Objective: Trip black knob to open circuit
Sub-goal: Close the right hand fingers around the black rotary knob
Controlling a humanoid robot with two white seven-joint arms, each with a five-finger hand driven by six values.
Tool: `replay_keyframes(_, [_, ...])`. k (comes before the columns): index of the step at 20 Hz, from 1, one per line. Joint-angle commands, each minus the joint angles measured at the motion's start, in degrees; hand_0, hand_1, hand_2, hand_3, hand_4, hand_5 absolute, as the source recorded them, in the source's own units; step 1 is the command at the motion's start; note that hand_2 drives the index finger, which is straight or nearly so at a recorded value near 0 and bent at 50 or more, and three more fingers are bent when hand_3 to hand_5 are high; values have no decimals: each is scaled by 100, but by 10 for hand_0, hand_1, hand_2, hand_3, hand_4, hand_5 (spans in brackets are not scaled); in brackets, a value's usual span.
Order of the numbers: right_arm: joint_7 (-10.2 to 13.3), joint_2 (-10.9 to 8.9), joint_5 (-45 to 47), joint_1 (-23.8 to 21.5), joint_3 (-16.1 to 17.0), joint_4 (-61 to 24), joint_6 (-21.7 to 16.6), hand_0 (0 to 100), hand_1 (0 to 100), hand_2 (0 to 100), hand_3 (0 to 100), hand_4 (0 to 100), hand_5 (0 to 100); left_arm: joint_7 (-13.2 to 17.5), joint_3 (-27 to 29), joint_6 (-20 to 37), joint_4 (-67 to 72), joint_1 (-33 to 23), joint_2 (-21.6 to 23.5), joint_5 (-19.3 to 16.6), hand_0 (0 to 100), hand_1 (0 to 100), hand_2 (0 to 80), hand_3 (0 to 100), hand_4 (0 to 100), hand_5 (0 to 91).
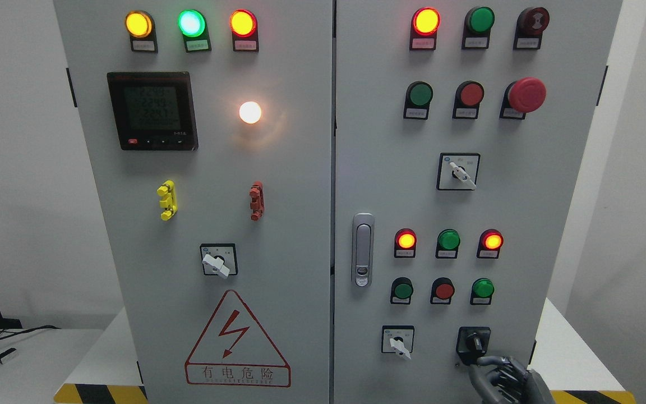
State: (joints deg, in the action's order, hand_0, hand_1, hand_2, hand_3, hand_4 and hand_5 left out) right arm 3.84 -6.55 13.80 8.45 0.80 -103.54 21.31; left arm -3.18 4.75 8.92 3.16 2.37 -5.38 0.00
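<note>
Cabinet: the grey two-door control cabinet [278, 168] fills the view; the right hand [503, 377] works at the lower right corner of its right door, with every lamp and button above and to the left of it.
Table: the white table [575, 359] carrying the cabinet shows just right of the hand.
Right hand: it enters from the bottom right, fingers [488, 363] loosely curled and grasping nothing, their tips just below the knob; contact cannot be confirmed.
Black knob: the black knob [473, 340] sits on its black plate directly above the fingertips, handle pointing roughly upward.
White selector: a white-handled selector [398, 342] lies to the left of the hand, level with the knob.
Progress: the approach looks done; grasping and turning the knob appear to remain.
Hidden: the palm and wrist are cut off by the bottom edge; the knob's position marks and the labels are too small to read; the left hand is out of view.
</note>
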Motion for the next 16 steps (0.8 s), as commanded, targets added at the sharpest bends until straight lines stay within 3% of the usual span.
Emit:
replay_keyframes(1, [-6, 22, 0, 51, 17, 35, 5, 326, 781, 476, 764, 691, 638, 1, 0, 5, 0, 0, 2, -176, 120, 389, 0, 0, 0, 0])
replay_keyframes(16, [-6, -66, 9, -10, 184, 71, -13, 337, 781, 474, 764, 691, 638, 1, 0, 5, 0, 0, 2, -176, 120, 389, 0, 0, 0, 0])
